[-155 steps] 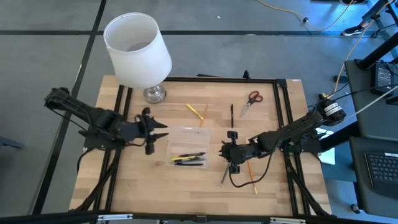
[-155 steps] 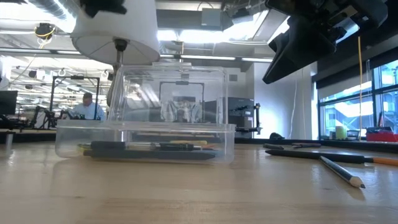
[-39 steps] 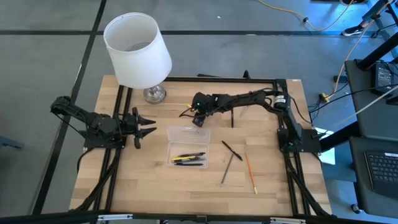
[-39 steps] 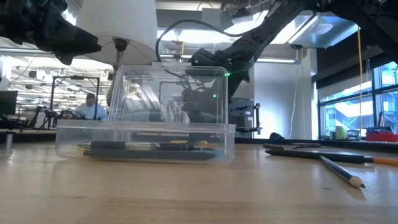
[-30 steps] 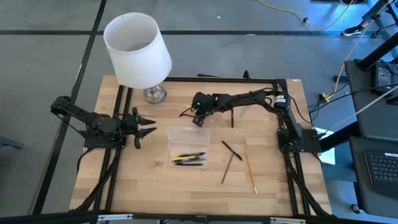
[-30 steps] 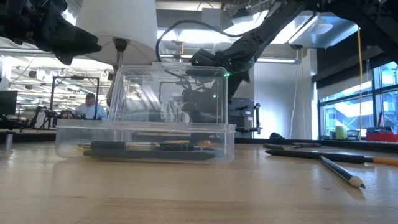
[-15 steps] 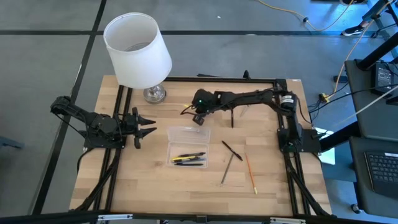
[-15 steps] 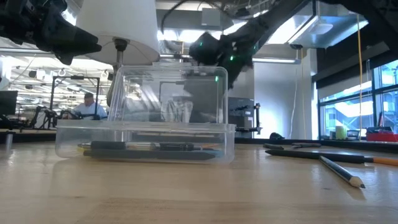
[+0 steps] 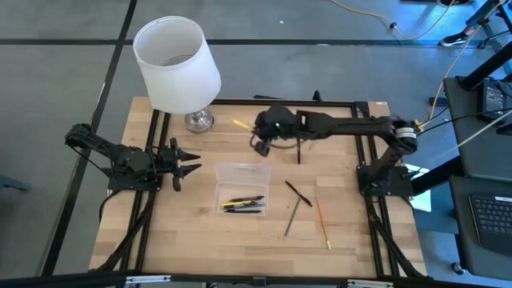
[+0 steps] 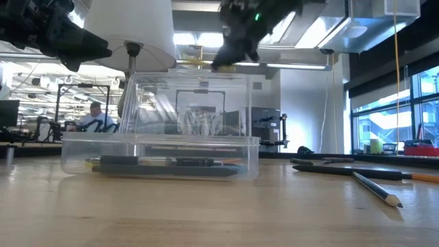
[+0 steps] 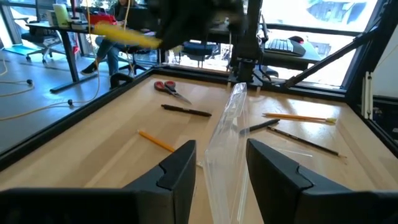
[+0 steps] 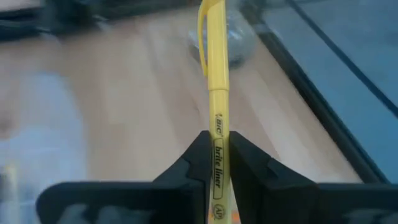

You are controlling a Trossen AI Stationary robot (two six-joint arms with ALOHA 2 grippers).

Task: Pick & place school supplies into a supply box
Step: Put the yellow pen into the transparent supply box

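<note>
- the right gripper [image 9: 261, 138] is up off the table beyond the far edge of the clear box [image 9: 242, 190], fingers pinched tight on a yellow highlighter [image 12: 216, 106].
- the highlighter's long axis runs straight out ahead of the fingers, toward the lamp [image 9: 177, 66], so it sticks away from the box rather than over it.
- the box lies on the near side of that gripper, its long side running across the table; to drop in flat, the highlighter probably needs turning to match.
- the left gripper [image 9: 181, 161] waits beside the box's left end, fingers apart and empty; the right arm is the one placed to deliver.
</note>
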